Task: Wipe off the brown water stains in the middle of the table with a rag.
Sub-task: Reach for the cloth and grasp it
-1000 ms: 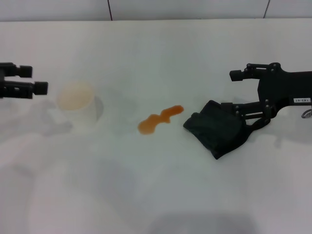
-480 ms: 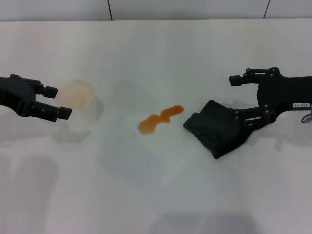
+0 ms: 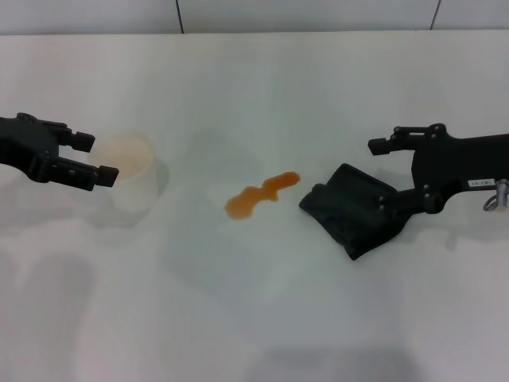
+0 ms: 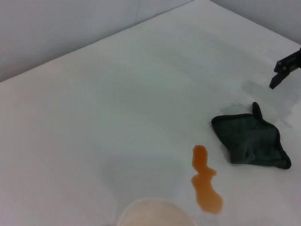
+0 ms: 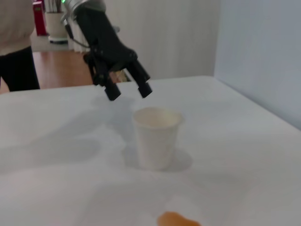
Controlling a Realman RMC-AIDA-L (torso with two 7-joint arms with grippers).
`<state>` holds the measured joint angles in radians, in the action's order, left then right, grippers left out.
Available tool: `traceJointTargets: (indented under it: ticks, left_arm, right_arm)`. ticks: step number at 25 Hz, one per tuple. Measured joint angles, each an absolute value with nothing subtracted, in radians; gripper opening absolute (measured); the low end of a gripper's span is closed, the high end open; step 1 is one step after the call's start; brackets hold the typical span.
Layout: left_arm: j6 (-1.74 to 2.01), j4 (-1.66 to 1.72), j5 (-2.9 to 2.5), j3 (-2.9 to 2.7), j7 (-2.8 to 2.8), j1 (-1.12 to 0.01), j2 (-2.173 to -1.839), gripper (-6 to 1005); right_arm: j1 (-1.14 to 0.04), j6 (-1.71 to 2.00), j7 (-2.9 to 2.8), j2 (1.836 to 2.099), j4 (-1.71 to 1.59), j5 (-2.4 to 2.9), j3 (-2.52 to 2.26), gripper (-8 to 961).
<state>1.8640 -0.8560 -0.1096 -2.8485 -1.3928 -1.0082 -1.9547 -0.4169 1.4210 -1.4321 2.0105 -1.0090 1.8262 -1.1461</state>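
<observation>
1. Here, your right gripper point(image 3: 388, 175) sits at the right side of the table point(image 3: 262, 318), fingers spread wide: the upper finger point(image 3: 382, 144) hangs free in the air, the lower one does too, not touching the rag point(image 3: 355, 208). It has not clenched on the cloth.
2. You will find the rag lying crumpled on the table, just to the right of the brown water stains point(image 3: 260, 194) and not touching them.
3. The stains form a wavy orange-brown puddle near the table's middle, with a rounder blob at the left end.
4. Your left gripper point(image 3: 97, 159) hovers at the left, fingers parted and holding nothing, just beside the rim of a white paper cup point(image 3: 131, 180).
5. The cup stands upright, well left of the stains.
</observation>
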Motion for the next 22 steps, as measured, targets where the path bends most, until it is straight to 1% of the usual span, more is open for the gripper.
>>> traceJointTargets:
  ticks: [12, 22]
  left_arm:
    - [1.864, -0.856, -0.108, -2.848, -1.395, -1.020, -1.951, 885]
    - [1.864, -0.856, -0.099, -2.849, -1.397, -1.029, -1.951, 885]
  right_arm:
    - [-0.443, 1.428, -1.453, 2.011, -1.048, 1.853, -1.220, 839]
    - [-0.479, 1.362, -1.703, 2.013, -1.248, 2.114, -1.392, 839]
